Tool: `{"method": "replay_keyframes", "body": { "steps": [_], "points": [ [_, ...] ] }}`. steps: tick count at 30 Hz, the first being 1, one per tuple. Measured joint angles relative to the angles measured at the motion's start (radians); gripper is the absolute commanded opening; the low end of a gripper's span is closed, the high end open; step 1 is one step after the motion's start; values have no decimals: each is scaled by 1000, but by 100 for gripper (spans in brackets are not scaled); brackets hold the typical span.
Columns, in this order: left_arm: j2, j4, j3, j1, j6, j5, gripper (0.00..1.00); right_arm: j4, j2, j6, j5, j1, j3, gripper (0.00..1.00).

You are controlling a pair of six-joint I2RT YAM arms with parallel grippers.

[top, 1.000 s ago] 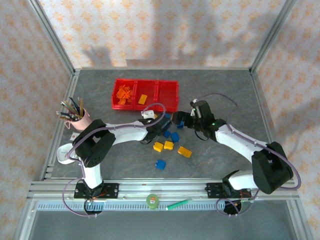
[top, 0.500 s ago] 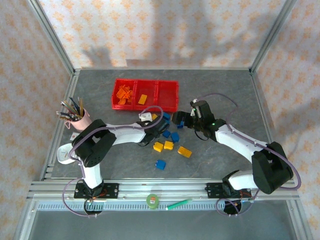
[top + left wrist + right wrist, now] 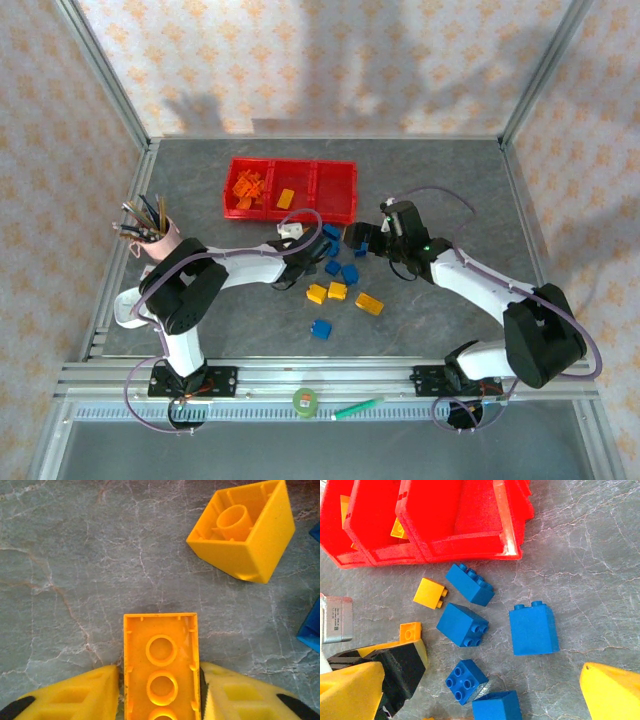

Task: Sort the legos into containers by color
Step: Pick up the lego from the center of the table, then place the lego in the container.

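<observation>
One long yellow brick (image 3: pixel 161 675), hollow side up, clamped between the closed-in fingers of left gripper (image 3: pixel 303 250). Against a second ago, a little lower but otherwise hardly moved; probably meant for the middle bin, already with yellow inside. Empty and spread wide, right gripper (image 3: pixel 365 240), unmoved above blue bricks (image 3: pixel 532 629).
</observation>
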Motion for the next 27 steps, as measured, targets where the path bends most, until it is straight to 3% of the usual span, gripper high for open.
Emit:
{"method": "replay_keyframes", "body": {
  "steps": [5,17,27],
  "points": [
    [1,6,2,5,1,3,32,0,0,0,-3,0,0,100],
    [-107,-24,19,18,36,17,32,8,0,1,-39,0,24,100],
    [-54,-79,307,153,164,-54,32,55,23,20,-40,0,92,100]
  ]
}}
